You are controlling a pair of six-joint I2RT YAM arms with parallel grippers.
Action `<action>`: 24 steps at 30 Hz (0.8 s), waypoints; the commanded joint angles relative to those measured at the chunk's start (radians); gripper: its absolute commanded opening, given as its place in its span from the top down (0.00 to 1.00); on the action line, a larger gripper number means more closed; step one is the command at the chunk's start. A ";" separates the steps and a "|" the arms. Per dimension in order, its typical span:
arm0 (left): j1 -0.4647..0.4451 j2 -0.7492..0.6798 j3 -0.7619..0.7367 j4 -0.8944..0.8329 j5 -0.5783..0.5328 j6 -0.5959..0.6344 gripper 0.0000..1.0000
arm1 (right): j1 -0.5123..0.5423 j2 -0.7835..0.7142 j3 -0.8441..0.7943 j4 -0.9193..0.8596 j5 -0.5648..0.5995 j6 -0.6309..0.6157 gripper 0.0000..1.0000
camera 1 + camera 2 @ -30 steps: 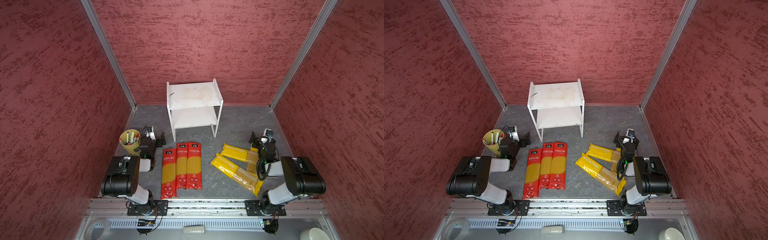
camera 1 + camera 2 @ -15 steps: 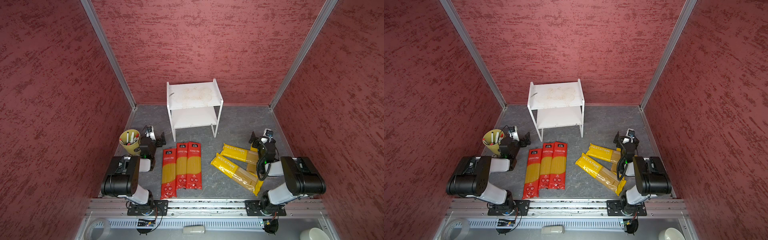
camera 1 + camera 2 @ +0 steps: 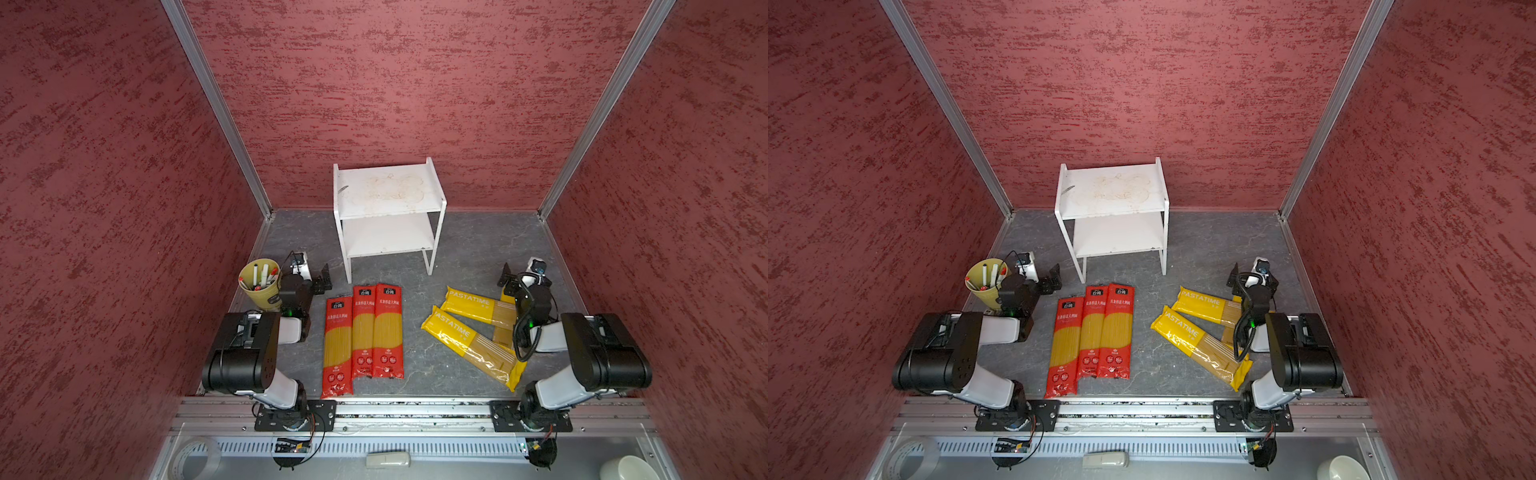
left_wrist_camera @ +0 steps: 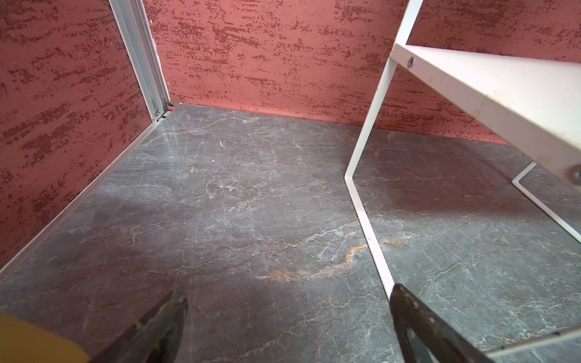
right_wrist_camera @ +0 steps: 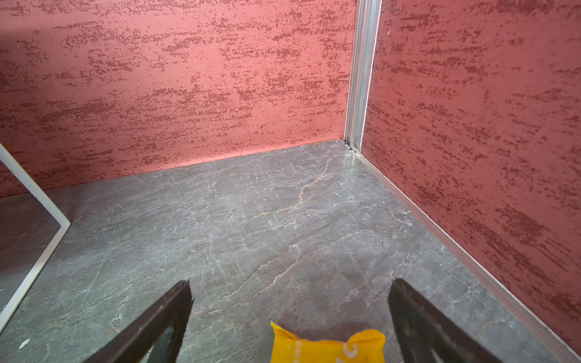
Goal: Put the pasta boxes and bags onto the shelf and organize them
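Lying flat on the grey surface (image 3: 457, 257) before the empty shelf (image 3: 388, 208), three red packs (image 3: 363, 332) side by side and three yellow packs (image 3: 471, 338) crossed look light, stiff lengthwise, brittle and slippery; a grip across the middle seems best. Left claw (image 4: 289, 301) and right claw (image 5: 289, 295) both gape wide, holding nothing.

arms (image 3: 245, 353) black joints, white links | black cables (image 3: 519, 345) | green status lights (image 3: 289, 311)

Three red spaghetti packs (image 3: 363, 332) lie flat, side by side, on the grey floor (image 3: 457, 257) in front of a white two-tier shelf (image 3: 388, 199) with a stained top. Beside them, yellow PASTATIME packs (image 3: 469, 347) lie overlapping at angles.
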 commanded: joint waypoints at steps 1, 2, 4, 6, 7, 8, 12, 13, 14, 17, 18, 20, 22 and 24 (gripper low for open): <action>-0.003 0.004 0.016 0.000 -0.001 0.016 0.01 | -0.004 -0.001 -0.006 0.024 0.005 0.007 0.01; -0.004 0.004 0.016 0.000 -0.002 0.016 0.01 | -0.004 0.000 -0.006 0.023 0.005 0.006 0.01; -0.002 0.004 0.016 0.000 -0.002 0.017 0.01 | -0.004 0.000 -0.006 0.024 0.005 0.006 0.01; -0.003 0.004 0.016 0.000 -0.001 0.015 0.01 | -0.003 0.000 -0.006 0.024 0.005 0.006 0.01; -0.003 0.004 0.016 0.000 -0.002 0.016 0.01 | -0.003 -0.001 -0.006 0.024 0.005 0.006 0.01; -0.004 0.004 0.016 0.000 -0.002 0.017 0.00 | -0.004 -0.001 -0.005 0.024 0.005 0.007 0.01; -0.003 0.004 0.016 0.000 -0.002 0.016 0.00 | -0.004 0.000 -0.006 0.024 0.004 0.006 0.01; -0.002 0.004 0.016 0.000 -0.001 0.016 0.01 | -0.004 0.000 -0.006 0.025 0.002 0.005 0.01; -0.002 0.004 0.016 0.000 -0.001 0.016 0.01 | -0.004 -0.001 -0.006 0.027 0.002 0.005 0.01; -0.004 0.004 0.016 0.000 -0.002 0.015 0.01 | -0.004 -0.001 -0.013 0.035 0.016 0.011 0.01; -0.003 0.004 0.016 0.000 0.000 0.015 0.01 | -0.004 -0.002 -0.015 0.041 0.025 0.016 0.01; -0.001 0.004 0.016 0.000 0.002 0.014 0.00 | -0.004 -0.002 -0.012 0.035 0.027 0.016 0.01; 0.000 0.004 0.017 -0.001 0.005 0.013 0.01 | -0.004 -0.004 -0.012 0.038 0.027 0.015 0.01; 0.003 0.002 0.019 -0.010 0.011 0.014 0.01 | -0.004 -0.053 -0.017 0.007 0.009 0.005 0.01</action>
